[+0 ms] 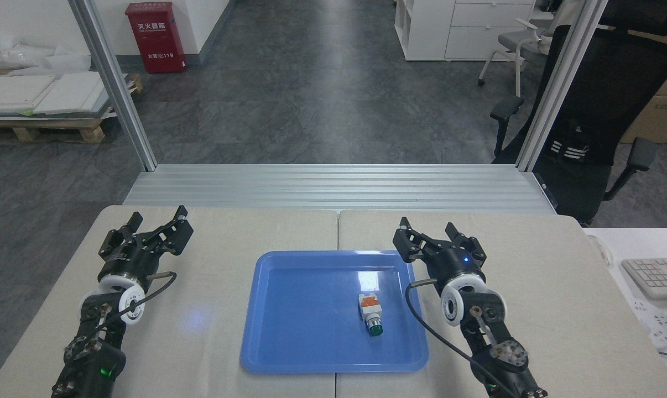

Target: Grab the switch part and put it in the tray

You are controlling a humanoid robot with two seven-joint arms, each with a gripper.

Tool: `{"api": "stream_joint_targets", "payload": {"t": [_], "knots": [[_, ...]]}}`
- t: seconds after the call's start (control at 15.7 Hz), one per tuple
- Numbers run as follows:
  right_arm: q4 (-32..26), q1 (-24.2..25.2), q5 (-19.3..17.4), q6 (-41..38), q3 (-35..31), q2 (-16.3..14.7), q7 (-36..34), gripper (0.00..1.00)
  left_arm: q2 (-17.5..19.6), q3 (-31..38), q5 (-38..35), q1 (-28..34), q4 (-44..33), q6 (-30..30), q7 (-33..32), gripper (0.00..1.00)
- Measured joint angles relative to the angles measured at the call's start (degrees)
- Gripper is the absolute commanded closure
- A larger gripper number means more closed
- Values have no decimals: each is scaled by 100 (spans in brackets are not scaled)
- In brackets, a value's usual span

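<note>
The switch part (370,313) lies flat in the right half of the blue tray (289,337), its orange end toward the back and its round green button toward me. My right gripper (426,228) hovers open and empty over the table just beyond the tray's back right corner, apart from the switch part. At the back left of the table my left gripper (157,217) is open too, holding nothing, well away from the tray.
A white keyboard (655,276) sits on a white desk at the right edge. Behind the table runs an aluminium ledge (339,188) with two upright posts. A black office chair (593,121) stands at the back right.
</note>
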Motion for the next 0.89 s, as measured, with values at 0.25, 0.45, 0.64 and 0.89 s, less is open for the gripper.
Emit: {"api": "stream_joint_targets", "payload": {"t": [0.25, 0.45, 0.64, 0.89], "knots": [[389, 37, -609, -1470, -1127, -1084, -345, 1, 1, 0, 0, 0, 0, 0, 0, 0], [572, 259, -847, -1823, -1264, -1414, -434, 2, 1, -2, 0, 0, 0, -5, 0, 0], [592, 372, -888, -1907, -1244, -1452, -478, 2, 1, -2, 0, 0, 0, -6, 0, 0], [576, 410, -795, -1896, -1144, -1413, -492, 1, 1, -1, 0, 0, 0, -6, 0, 0]]}}
